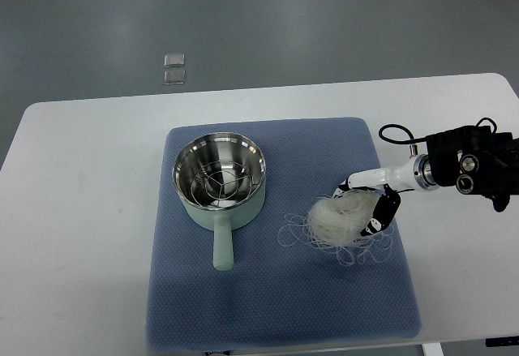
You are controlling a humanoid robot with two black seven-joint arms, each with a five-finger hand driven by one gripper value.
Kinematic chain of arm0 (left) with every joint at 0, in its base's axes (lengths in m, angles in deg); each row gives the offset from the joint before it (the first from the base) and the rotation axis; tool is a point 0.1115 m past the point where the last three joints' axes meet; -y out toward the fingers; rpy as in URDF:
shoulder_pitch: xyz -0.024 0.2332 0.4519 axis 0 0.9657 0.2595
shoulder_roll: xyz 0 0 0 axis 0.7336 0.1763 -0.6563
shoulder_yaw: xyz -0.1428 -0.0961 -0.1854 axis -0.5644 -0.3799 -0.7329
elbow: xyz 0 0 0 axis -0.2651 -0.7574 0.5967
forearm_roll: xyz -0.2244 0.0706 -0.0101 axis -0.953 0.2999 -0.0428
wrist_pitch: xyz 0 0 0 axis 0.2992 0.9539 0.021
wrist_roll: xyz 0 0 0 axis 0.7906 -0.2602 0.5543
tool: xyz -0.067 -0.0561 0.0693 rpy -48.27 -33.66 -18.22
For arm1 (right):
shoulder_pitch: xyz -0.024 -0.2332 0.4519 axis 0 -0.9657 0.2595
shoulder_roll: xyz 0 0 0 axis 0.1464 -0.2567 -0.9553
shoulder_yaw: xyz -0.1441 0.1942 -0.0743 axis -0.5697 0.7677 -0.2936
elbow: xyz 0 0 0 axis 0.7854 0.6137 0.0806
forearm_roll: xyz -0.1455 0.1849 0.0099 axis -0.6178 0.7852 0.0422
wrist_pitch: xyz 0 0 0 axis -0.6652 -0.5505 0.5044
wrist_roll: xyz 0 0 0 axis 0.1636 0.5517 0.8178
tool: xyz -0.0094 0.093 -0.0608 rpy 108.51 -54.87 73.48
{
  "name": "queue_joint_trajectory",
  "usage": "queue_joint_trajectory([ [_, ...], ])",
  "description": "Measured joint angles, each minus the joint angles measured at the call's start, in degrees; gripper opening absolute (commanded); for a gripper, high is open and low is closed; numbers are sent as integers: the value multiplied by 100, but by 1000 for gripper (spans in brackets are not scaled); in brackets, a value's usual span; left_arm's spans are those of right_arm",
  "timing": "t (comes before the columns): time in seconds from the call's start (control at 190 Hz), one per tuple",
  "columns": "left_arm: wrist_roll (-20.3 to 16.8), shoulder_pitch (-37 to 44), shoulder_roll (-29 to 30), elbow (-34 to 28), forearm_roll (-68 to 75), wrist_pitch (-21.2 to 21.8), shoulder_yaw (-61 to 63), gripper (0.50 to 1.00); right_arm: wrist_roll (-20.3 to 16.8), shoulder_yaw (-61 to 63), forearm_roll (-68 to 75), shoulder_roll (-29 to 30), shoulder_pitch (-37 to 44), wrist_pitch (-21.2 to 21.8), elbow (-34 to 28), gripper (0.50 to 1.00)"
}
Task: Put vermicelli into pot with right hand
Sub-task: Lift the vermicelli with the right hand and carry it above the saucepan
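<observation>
The right hand (pixel 379 202) comes in from the right edge and sits at the right side of the vermicelli (pixel 340 216), its white and black fingers (pixel 388 210) curled down against the pale nest, seemingly closing on it, though how firm the hold is cannot be told. The vermicelli rests on the blue mat (pixel 276 307), loose strands trailing toward the left and the near side. Well apart to the left stands the pot (pixel 219 179), a pale green pan with a steel inside, its handle pointing to the near side. The step in hand looks like the grasp; next comes a lift clear of the mat, a carry left over the rim, and a release. The fingertips are partly buried in the noodles, and the left arm is out of view.
</observation>
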Motion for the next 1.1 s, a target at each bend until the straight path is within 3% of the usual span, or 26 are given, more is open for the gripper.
queue_joint_trajectory([
  [0.221,0,0,0,-1,-4,-1,0,1000,75,286,61,-388,545,243,-248,500],
  [0.474,0,0,0,-9,-8,-1,0,1000,141,737,182,-1240,1778,1116,-819,500],
  [0.753,0,0,0,-9,-8,-1,0,1000,120,1055,922,-1808,3377,2179,-884,500],
  [0.932,0,0,0,7,1,1,13,1000,103,1062,1032,-1629,3767,2200,-782,500],
  [1.1,0,0,0,13,7,1,17,1000,88,1062,1057,-769,3731,1797,-312,500],
])
